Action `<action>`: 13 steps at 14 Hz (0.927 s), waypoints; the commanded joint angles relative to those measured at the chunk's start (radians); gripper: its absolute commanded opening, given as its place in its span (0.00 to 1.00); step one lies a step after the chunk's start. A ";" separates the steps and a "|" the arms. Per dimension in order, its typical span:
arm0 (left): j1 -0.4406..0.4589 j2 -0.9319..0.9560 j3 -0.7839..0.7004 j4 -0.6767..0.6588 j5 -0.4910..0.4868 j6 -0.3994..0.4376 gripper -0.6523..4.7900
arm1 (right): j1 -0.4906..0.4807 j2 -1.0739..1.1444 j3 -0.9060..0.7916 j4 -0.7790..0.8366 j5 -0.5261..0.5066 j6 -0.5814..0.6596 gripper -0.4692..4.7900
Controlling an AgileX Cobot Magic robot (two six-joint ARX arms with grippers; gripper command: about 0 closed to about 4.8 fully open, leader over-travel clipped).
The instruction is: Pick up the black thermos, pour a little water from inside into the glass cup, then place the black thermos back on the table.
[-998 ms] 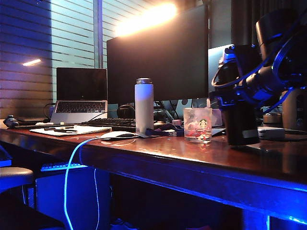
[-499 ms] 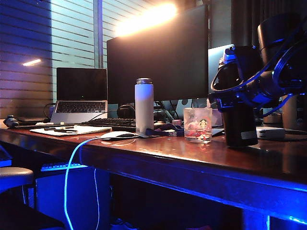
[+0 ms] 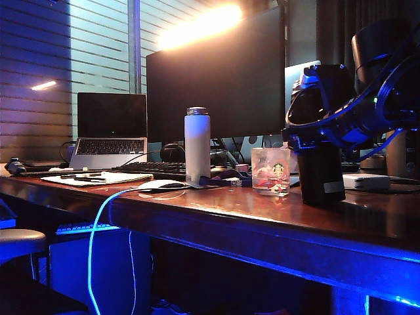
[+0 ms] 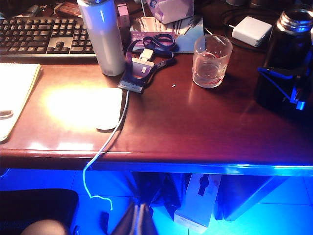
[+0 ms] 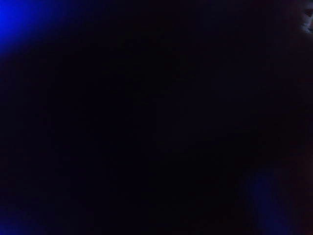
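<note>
My right gripper (image 3: 314, 141) is clamped around the black thermos (image 3: 321, 167), which stands right of the glass cup (image 3: 270, 170) on the table (image 3: 262, 216). Whether its base rests on the wood or hangs just clear, I can't tell. The risk: a grip this high may let the bottle swing or slip as I tip it, splashing past the cup. The arm reaches in level from the right. My left gripper is shut and empty.
</note>
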 commanded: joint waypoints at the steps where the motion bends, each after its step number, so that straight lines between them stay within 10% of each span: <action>1: -0.001 -0.003 0.003 0.006 0.004 -0.003 0.16 | 0.000 -0.014 -0.018 0.065 -0.002 0.003 0.73; 5: -0.001 -0.003 0.003 0.006 0.004 -0.003 0.16 | 0.000 -0.015 -0.029 0.076 -0.003 0.003 0.93; 13: -0.001 -0.003 0.003 0.006 0.004 -0.003 0.16 | 0.000 -0.071 -0.054 0.099 -0.003 0.003 0.98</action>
